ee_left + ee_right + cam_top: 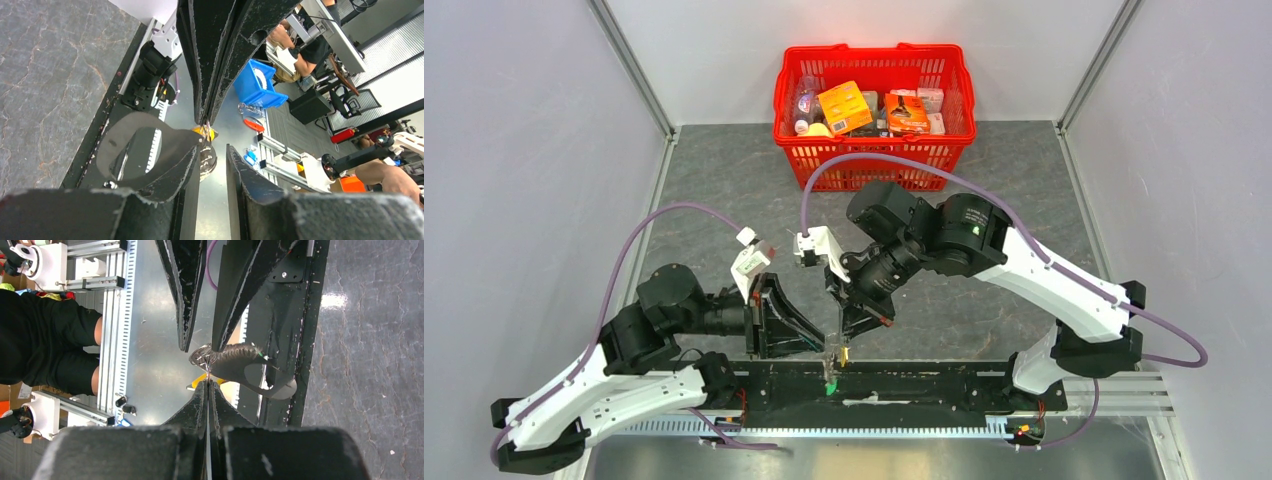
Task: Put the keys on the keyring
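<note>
My two grippers meet over the near edge of the table. In the right wrist view, the right gripper (207, 383) is shut on a thin metal piece of the keyring (200, 358), and the yellow key tag (220, 382) sits right behind its tips. The ring's grey strap loop (145, 155) drapes over the outside of one left finger. The left gripper (215, 162) stands open, with the ring (210, 161) beside its fingertips and nothing pinched between them. In the top view, the green key tag (829, 386) hangs just below the two grippers.
A red basket (874, 150) full of packets stands at the back of the table. The black base rail (924, 385) and the metal edge strip run directly beneath the grippers. Grey walls close in the left and right sides.
</note>
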Motion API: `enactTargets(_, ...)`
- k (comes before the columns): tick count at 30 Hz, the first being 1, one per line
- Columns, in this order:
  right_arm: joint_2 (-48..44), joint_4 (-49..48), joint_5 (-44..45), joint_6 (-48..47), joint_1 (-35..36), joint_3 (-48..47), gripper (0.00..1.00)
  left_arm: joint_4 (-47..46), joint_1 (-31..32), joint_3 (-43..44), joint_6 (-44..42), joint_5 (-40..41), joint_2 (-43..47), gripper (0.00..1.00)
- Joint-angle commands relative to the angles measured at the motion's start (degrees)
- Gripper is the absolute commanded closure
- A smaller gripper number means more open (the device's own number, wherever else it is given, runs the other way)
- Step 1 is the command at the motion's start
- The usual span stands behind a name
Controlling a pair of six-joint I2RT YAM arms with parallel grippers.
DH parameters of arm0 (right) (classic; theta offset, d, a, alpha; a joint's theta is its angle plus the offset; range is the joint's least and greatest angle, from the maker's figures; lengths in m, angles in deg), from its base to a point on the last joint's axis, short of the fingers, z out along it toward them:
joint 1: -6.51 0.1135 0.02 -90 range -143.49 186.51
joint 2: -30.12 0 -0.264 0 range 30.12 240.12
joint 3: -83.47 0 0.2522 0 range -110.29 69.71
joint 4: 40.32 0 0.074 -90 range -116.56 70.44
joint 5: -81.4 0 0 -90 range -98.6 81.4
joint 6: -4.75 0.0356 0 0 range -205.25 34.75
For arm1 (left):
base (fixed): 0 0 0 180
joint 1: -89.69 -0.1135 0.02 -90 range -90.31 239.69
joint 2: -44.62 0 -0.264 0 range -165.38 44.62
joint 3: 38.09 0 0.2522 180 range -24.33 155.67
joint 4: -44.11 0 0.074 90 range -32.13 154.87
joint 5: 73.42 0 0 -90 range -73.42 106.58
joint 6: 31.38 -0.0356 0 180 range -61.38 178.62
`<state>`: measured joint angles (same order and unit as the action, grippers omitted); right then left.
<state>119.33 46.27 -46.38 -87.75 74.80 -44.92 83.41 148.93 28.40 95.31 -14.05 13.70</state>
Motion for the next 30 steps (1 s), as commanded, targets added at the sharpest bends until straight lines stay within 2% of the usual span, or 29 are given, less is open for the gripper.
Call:
enactTargets(1, 0.52, -4.23, -2.54, 1.09, 0.09, -0.16, 1.0, -3.63, 0.08, 0.18, -1.52, -1.54, 0.42, 0.67)
enactTargets(18, 1.04, -7.87, -4.94, 2.33, 0.05, 1.26, 1.0, -3.92, 0.05, -0.24, -2.16, -0.92, 0.33, 0.65)
enactTargets(25, 1.02, -7.88, -5.55, 2.33, 0.08, 0.81, 1.0, -3.92, 0.07, -0.52, -2.13, -0.94, 0.33, 0.78)
enactTargets(30, 1.11, -7.81, -5.9, 2.12, 0.17, 1.07, 1.0, -4.05, 0.0, -0.61, -2.23, -1.01, -0.15, 0.82)
